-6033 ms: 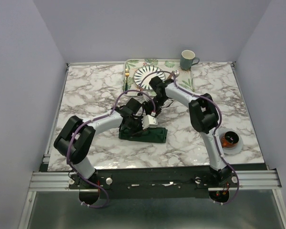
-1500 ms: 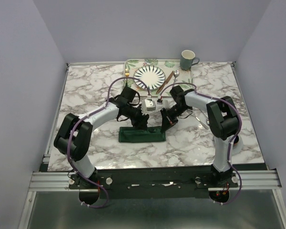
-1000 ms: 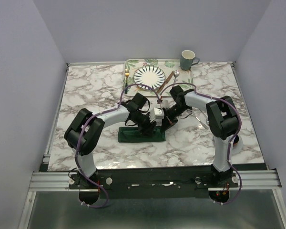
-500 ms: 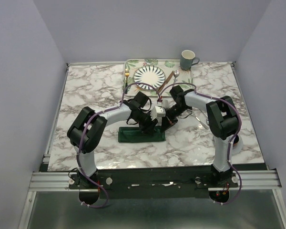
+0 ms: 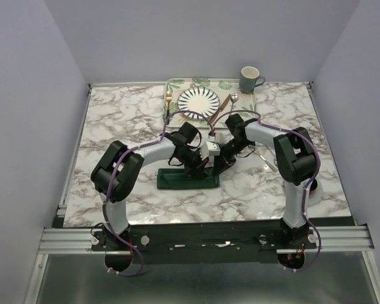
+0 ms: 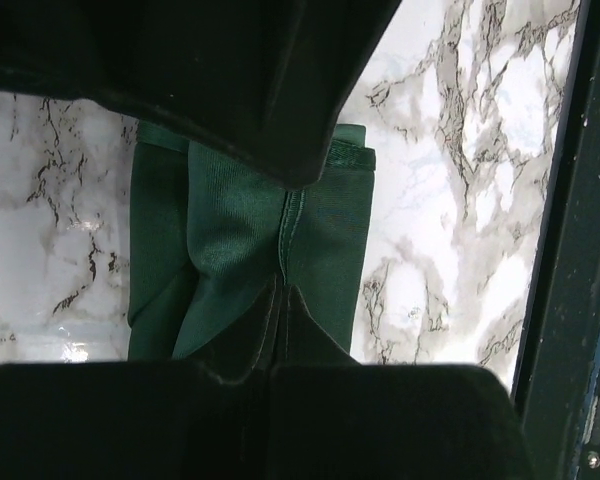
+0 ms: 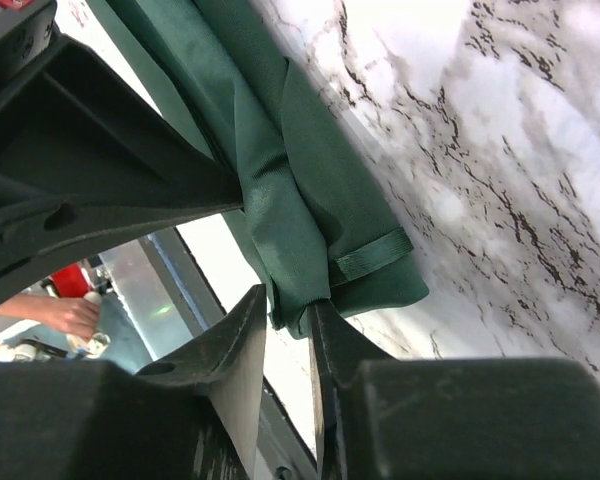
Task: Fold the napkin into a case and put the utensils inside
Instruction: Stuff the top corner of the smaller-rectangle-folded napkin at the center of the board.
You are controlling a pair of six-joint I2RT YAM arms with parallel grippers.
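Left gripper (image 6: 280, 305): closed on a raised pleat of the napkin (image 5: 177, 180), with green cloth pinched tight in the jaws

Right gripper (image 7: 290, 318): closed to a narrow slit on the napkin's hemmed corner, with cloth filling the gap; it sits just beside the left gripper, nearly touching it

Napkin: directly under both grippers, a narrow strip of several layers, flat on the table (image 5: 114, 120) except where it is pinched up

Long axis: the strip lies left to right, roughly along the forearms; both grippers hold the same end, and the rest runs away from the tips towards the left arm's side, partly under that arm

Turning point: the held end rises off the flat remainder, so the next move is probably a last tuck or the opening of a pocket at this end; I cannot tell which

Utensils: fork and spoon on the far side beyond both grippers, well apart from the napkin; the fork (image 5: 168, 98) lies beside the plate (image 5: 199, 100) on the left gripper's side, the spoon (image 5: 234, 99) on the right gripper's side, both on the tray (image 5: 177, 83); the knife lies on the table to the right of the right gripper

Nearer arm: right for knife and spoon, left for fork

Change: 1.5 s ago the left gripper is down at the strip, apart from the right one already at the strip's end; now it has moved across to that same end, and the strip itself has barely shifted
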